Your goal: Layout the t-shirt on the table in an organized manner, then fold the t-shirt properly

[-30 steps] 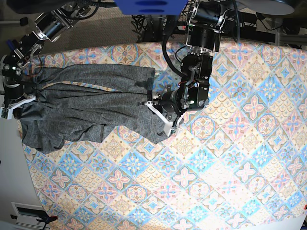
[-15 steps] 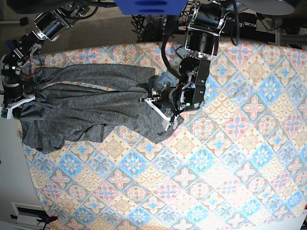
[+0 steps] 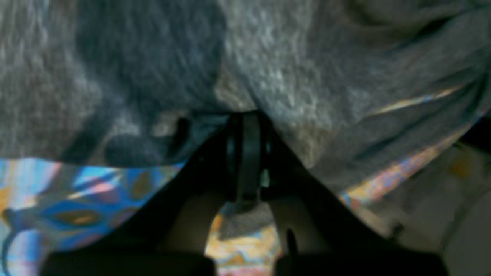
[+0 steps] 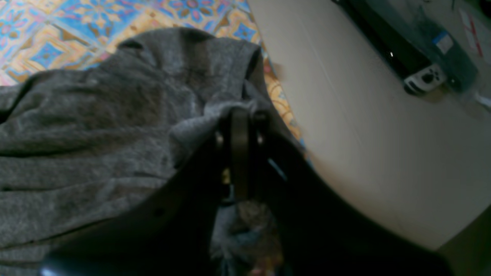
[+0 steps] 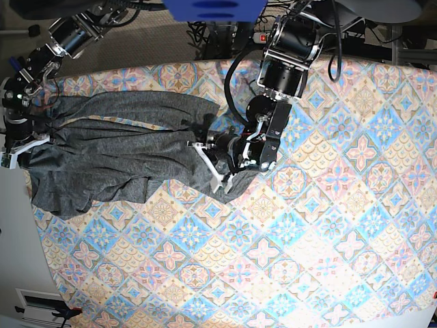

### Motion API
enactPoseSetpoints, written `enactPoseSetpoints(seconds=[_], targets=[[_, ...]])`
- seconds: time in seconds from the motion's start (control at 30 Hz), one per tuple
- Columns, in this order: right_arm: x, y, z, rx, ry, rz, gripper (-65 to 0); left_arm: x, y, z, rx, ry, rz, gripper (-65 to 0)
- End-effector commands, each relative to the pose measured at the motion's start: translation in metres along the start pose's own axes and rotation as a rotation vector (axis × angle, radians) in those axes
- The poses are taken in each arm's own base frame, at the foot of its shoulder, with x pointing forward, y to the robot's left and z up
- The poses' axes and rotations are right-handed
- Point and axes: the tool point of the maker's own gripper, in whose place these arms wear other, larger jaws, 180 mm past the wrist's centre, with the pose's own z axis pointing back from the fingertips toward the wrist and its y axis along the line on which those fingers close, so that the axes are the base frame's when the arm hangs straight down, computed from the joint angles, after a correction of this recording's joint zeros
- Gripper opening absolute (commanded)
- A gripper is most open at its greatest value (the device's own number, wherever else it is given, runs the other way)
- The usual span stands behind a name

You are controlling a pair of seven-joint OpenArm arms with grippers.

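Observation:
The dark grey t-shirt lies crumpled and stretched across the left part of the table. My left gripper is shut on the shirt's right-hand edge. In the left wrist view its jaws are closed with grey fabric bunched over them, above the patterned cloth. My right gripper is shut on the shirt's far left end at the table's left edge. In the right wrist view its jaws pinch a fold of the shirt.
A pale surface lies off the table's left edge, seen as a white panel in the right wrist view. A blue object and cables sit behind the table's far edge. The table's right side shows only patterned cloth.
My left gripper has moved left and slightly down in the base view, and has just closed on the fabric there. The right arm has not moved.

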Motion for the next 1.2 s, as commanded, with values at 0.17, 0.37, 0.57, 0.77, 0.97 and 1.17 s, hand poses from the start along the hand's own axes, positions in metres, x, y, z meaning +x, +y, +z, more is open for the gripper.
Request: enactPoseSetpoints(seconds=[0.17,0.37,0.57,0.77,0.97,1.17], targets=[[0.023,-0.009,0.003,-0.016,-0.074,0.008,-65.0,0.045,-0.042,0.051,-0.179,-0.180,-0.053,-65.0],[0.023,-0.009,0.003,-0.016,-0.074,0.008,-65.0,0.067,-0.052,0.088,-0.269,-0.255,-0.092,-65.0],[0.023,-0.009,0.003,-0.016,-0.074,0.008,-65.0,0.078,-0.046,0.104,-0.301,-0.254,-0.048,-65.0],[0.022,-0.009,0.002,-0.016,-0.072,0.006,-65.0,0.081,-0.054,0.115,-0.337,-0.276,-0.058,-65.0],[0.024,-0.009,0.003,-0.017,-0.080,0.008,-65.0,0.080,-0.057,0.149,-0.371,-0.312,-0.058,-65.0],[0.042,-0.011,0.012,-0.034,-0.126,0.036,-65.0,0.064,-0.041,0.162,-0.380,-0.280,-0.021,-65.0]])
